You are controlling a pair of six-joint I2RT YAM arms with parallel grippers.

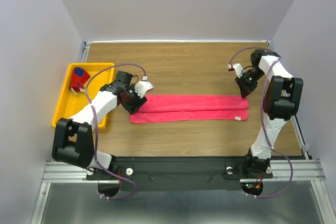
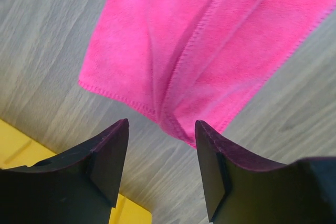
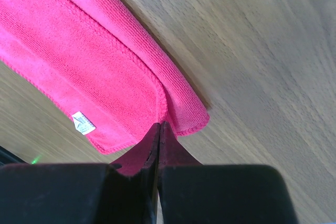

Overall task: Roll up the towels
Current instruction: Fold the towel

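The pink-red towel (image 1: pixel 189 109) lies on the wooden table, folded lengthwise into a long strip. My left gripper (image 1: pixel 135 101) hovers at its left end, open, with the towel's end showing between the fingertips; in the left wrist view the towel's corner (image 2: pixel 210 40) sits just past the gripper (image 2: pixel 161 129). My right gripper (image 1: pixel 244 93) is at the strip's right end, shut. Its tips (image 3: pixel 159 125) meet right at the towel's folded end (image 3: pixel 79 61), and no cloth shows between them. The patterned red and blue towel (image 1: pixel 79 76) sits rolled up in the tray.
A yellow plastic tray (image 1: pixel 62 103) stands at the table's left edge, and its corner (image 2: pixel 16 148) shows just behind my left fingers. A white label (image 3: pixel 83 123) is sewn at the pink towel's right end. White walls close in the table.
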